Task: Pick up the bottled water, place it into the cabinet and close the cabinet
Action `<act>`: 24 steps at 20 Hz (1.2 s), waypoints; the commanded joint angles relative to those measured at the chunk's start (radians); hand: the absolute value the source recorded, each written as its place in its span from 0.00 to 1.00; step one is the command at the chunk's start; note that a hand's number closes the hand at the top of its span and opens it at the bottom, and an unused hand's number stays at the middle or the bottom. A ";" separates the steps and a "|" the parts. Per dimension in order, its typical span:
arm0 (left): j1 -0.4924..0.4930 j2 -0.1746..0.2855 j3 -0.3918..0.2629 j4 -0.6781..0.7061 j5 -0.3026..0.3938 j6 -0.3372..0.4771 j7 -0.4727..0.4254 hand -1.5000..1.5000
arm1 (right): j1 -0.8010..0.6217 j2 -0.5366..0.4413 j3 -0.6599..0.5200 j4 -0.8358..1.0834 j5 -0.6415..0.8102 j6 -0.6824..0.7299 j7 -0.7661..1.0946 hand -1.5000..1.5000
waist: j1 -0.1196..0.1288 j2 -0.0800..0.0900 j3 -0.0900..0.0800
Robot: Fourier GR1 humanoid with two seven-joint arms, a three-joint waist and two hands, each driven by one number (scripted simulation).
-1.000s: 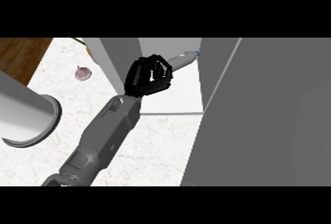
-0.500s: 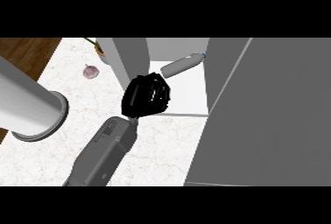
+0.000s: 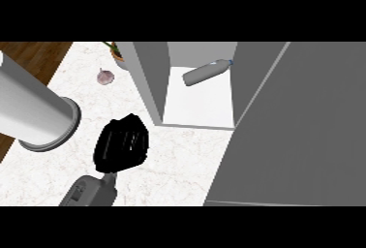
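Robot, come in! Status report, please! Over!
Left hand in front of cabinet, off the bottled water; right hand out of view. Bottled water lying inside cabinet. Door open, not yet closed.

Small purplish bulb (image 3: 105, 77) on white marble counter (image 3: 43, 179), near potted plant (image 3: 115, 52)

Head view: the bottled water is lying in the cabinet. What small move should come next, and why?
Probably draw the left hand back, away from the cabinet, before the door is pushed shut. The bottled water lies on its side on the cabinet shelf, apart from the hand. The hand holds nothing and is over the counter, outside the cabinet, so only closing appears to be left.
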 commanded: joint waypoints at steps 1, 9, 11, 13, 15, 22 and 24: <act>0.151 0.082 0.003 -0.222 0.035 0.000 0.060 1.00 | -0.072 0.041 0.096 -0.103 0.006 0.044 0.109 1.00 | -0.002 0.004 -0.002; 0.455 0.224 0.061 -0.513 0.078 -0.038 0.040 1.00 | -0.207 0.175 0.142 -0.046 0.048 0.033 0.247 1.00 | -0.024 0.008 -0.003; 0.462 0.241 0.099 -0.539 0.096 -0.032 0.053 1.00 | -0.279 0.253 0.122 -0.007 0.056 0.009 0.282 1.00 | -0.027 0.011 -0.003; 0.592 0.258 0.081 -0.626 0.090 -0.049 0.029 1.00 | -0.355 0.285 0.072 0.011 0.073 0.010 0.351 1.00 | -0.017 0.009 -0.003; 0.620 0.260 0.095 -0.644 0.096 -0.066 0.012 1.00 | -0.476 0.393 0.036 0.117 0.072 0.006 0.415 1.00 | -0.017 0.014 -0.004; 0.733 0.320 0.244 -0.668 0.199 -0.191 -0.012 1.00 | -0.717 0.575 -0.181 0.344 0.005 0.017 0.513 1.00 | -0.033 0.021 -0.001; 0.778 0.337 0.284 -0.672 0.243 -0.234 -0.005 1.00 | -0.730 0.578 -0.225 0.390 -0.015 0.011 0.478 1.00 | -0.036 0.021 0.000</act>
